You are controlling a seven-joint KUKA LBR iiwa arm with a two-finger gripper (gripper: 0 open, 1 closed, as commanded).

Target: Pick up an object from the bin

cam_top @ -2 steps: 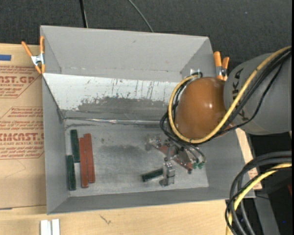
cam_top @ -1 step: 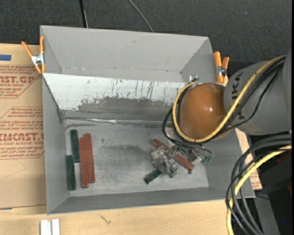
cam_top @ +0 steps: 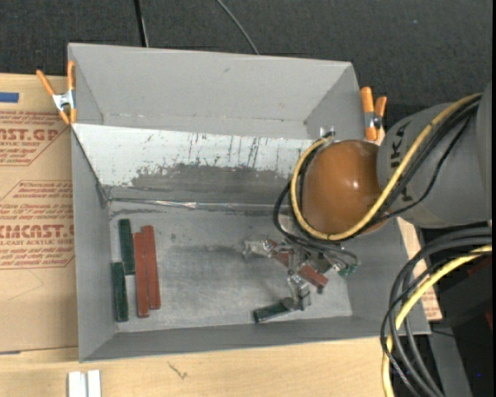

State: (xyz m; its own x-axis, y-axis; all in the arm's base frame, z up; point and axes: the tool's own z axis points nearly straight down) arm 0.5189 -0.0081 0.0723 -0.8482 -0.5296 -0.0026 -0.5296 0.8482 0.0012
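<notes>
Camera view: the gripper is low over the floor of the bin, beneath the orange cover and looped cables of the wrist. Whether the gripper is open or closed cannot be told, because cover and cabling mask much of it. A short dark green piece lies flat just beside the gripper, toward the near wall; it is not judged the likeliest pick, since a reddish-brown piece lies closer. A small reddish-brown piece shows at the gripper; whether it is gripped cannot be told. Red bars and green bars lie well apart from the gripper, side by side along the opposite wall
</notes>
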